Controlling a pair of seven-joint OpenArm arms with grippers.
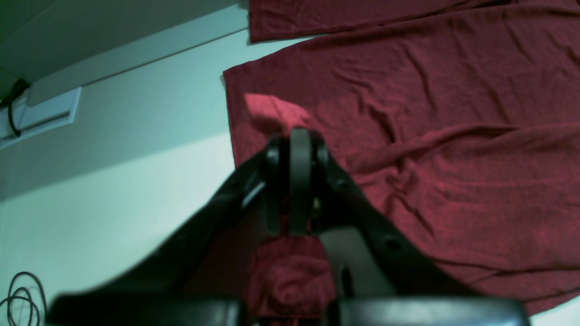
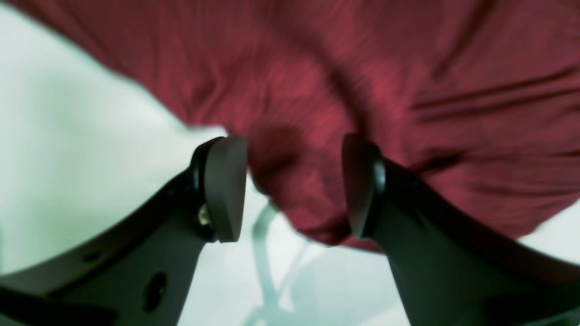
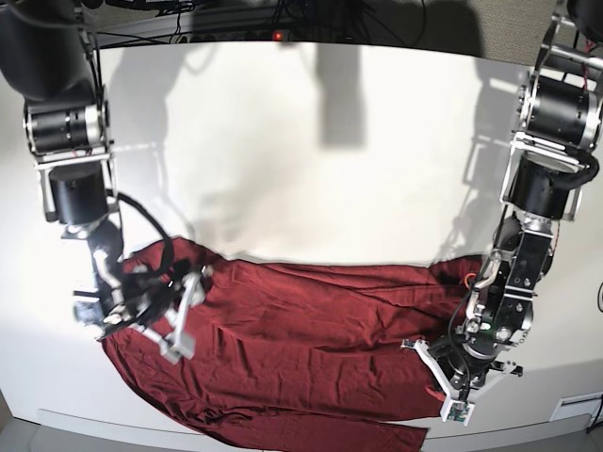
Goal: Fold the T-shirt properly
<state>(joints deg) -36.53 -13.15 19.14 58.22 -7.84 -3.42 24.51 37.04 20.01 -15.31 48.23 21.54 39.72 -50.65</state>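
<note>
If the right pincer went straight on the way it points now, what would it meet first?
Most likely the T-shirt: the open right pincer points into the maroon fabric, which lies on the table below its pads. Blur leaves the gap unclear.

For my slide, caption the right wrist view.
Right gripper, jaws apart, above the maroon T-shirt on the white table.

T-shirt (image 3: 311, 330): plain dark red, no pattern. Desk (image 3: 311, 141): white, unpatterned. Left claw (image 1: 300, 149) and right claw (image 2: 294, 181): black with dark grey pads.
</note>
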